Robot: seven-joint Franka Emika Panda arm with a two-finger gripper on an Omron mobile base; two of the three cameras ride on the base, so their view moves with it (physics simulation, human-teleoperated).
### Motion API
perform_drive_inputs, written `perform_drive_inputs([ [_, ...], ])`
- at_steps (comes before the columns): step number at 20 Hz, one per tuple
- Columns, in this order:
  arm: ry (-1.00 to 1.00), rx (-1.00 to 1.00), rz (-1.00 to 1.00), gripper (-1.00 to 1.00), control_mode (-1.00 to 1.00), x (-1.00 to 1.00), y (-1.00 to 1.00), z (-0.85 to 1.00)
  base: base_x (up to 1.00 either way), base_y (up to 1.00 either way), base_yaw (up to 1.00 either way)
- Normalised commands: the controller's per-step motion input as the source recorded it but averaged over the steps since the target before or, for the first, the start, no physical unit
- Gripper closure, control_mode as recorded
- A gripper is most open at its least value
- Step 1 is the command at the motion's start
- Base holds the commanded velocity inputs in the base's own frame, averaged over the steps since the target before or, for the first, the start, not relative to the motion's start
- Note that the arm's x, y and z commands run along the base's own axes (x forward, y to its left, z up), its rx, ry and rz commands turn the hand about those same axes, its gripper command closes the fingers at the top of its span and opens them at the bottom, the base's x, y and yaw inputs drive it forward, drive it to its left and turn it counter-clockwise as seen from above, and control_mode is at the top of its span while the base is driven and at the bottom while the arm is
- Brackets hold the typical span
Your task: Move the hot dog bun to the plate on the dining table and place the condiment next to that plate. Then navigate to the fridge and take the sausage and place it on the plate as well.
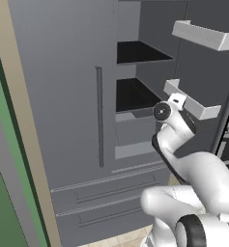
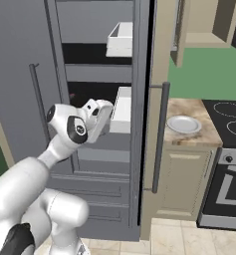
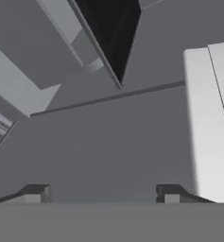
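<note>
The fridge [image 1: 72, 96] fills the left and centre of the left base view, tall and dark grey, one door shut with its long vertical handle [image 1: 99, 116] down the middle. The other door stands swung open at the right of the frame, white door bins [image 1: 191, 99] hanging on its inner face, black shelves [image 1: 135, 94] showing in the gap. The sausage can't be made out on those shelves. The gripper [image 3: 101, 191] sits at the bottom of the hand view, fingertips [image 3: 35, 193] spread well apart with nothing between them, facing grey fridge wall and a white bin [image 3: 210, 123] at the right. In the right base view, a small white plate [image 2: 183, 124] rests on the counter [image 2: 189, 137] at centre right, beside the stove [image 2: 229, 149].
</note>
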Motion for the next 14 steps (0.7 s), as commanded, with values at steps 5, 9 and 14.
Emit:
perform_drive_inputs([
  [5,-0.01,0.09,0.1,-1.0,-1.0,-0.68,0.27,0.1,0.0,0.0,0.0],
  [9,0.08,0.17,0.22,-1.0,-1.0,-0.53,0.99,0.29,0.0,0.0,0.0],
  [14,0.04,0.21,0.12,-1.0,-1.0,-0.2,1.0,0.55,0.0,0.0,0.0],
])
